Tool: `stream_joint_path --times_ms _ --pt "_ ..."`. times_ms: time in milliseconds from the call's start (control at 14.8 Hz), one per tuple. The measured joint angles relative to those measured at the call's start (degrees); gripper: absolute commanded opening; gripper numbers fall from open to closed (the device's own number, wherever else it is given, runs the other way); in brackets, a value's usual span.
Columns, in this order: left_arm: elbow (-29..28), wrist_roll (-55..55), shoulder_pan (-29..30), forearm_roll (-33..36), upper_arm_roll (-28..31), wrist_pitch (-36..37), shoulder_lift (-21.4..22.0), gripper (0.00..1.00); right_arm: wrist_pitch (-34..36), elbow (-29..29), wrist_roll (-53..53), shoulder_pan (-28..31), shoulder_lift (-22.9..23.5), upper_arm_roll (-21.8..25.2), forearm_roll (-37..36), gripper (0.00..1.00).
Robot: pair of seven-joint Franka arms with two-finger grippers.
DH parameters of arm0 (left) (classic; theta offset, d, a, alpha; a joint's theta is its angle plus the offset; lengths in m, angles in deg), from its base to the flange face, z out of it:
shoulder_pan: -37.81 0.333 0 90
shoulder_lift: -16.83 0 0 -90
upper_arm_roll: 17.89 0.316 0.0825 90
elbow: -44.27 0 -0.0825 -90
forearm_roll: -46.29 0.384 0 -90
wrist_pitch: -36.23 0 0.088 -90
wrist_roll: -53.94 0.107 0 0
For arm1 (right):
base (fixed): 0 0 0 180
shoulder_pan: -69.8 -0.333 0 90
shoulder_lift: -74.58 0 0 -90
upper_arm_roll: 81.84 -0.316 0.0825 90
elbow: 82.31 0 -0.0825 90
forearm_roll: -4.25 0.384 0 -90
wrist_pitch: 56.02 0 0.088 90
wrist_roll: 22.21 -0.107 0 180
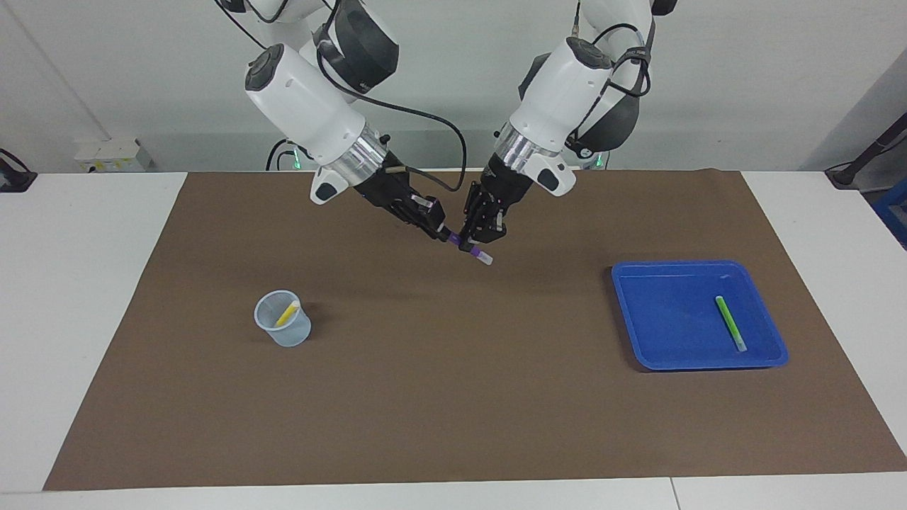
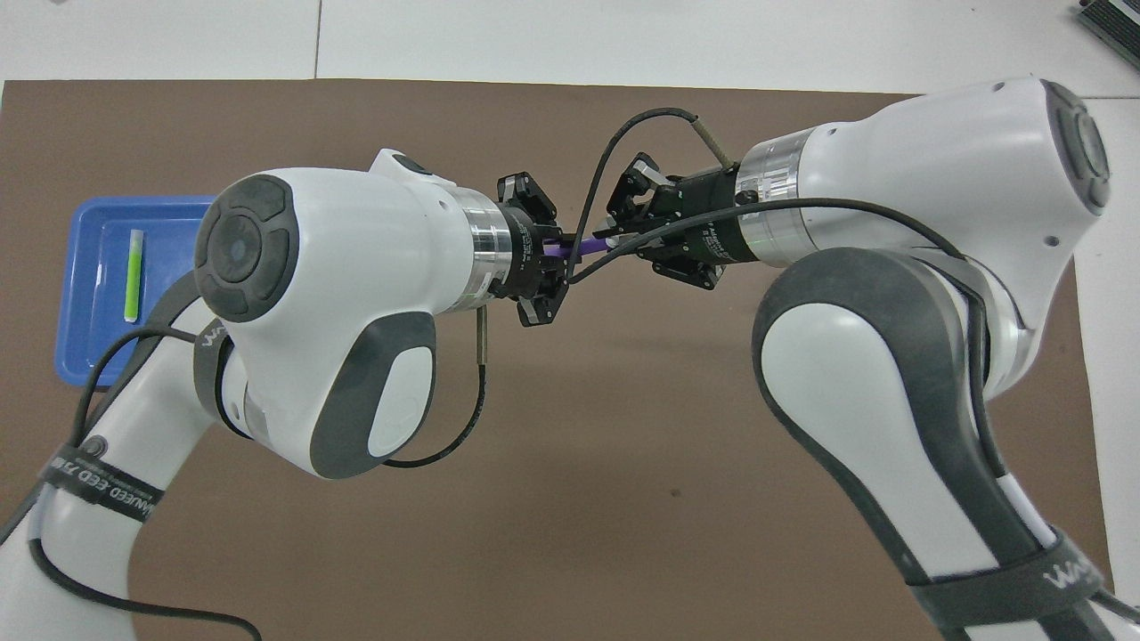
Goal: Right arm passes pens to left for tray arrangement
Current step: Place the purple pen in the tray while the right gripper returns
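**Purple pen between both grippers, mid-table**

L gripper [image 1: 473,243] is clamped on the purple pen [image 1: 469,248], up in the air over the brown mat [image 1: 453,397], about mid-table. Pen tilts down, whitish tip [image 1: 485,259] poking out below the L fingers. R gripper [image 1: 441,230] sits at the pen's upper end, just beside the L one; can't tell whether its jaws grip the pen or have let go. In the overhead view the purple shaft [image 2: 570,253] spans the gap between the two grippers, partly hidden by a black cable [image 2: 614,151].

Both arms reach in from the robots' end and meet nose to nose over the mat.

Tray [image 1: 662,336] lies on the mat toward the L arm's end, well apart from the grippers. Green pen [image 1: 729,323] lies flat in it, near the rim at the table-end side.

Pale cup [image 1: 283,328] stands on the mat toward the R arm's end, yellow pen [image 1: 287,312] leaning inside it.
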Motion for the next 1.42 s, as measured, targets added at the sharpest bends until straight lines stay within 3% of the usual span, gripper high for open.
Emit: stream_joint_path --times_ms 337,742,1080,1417 --pt "0.16 9.82 0.03 0.11 0.01 1.70 0.02 0.00 2.24 -0.12 3.28 0.52 -0.47 0.74 -5.36 1.00" --pt "1.34 31.78 2.72 0.12 0.85 13.91 0.69 0.00 10.37 3.64 32.47 8.42 -2.87 1.40 -12.25 1.00" --pt "1.36 48.55 5.63 5.91 1.81 22.30 1.35 0.00 8.60 12.66 49.46 10.39 -4.66 1.43 -25.59 1.00" --pt "0.97 69.30 13.76 7.27 2.70 26.33 1.96 0.00 1.81 16.50 54.78 11.08 -2.28 1.27 -36.97 0.95"
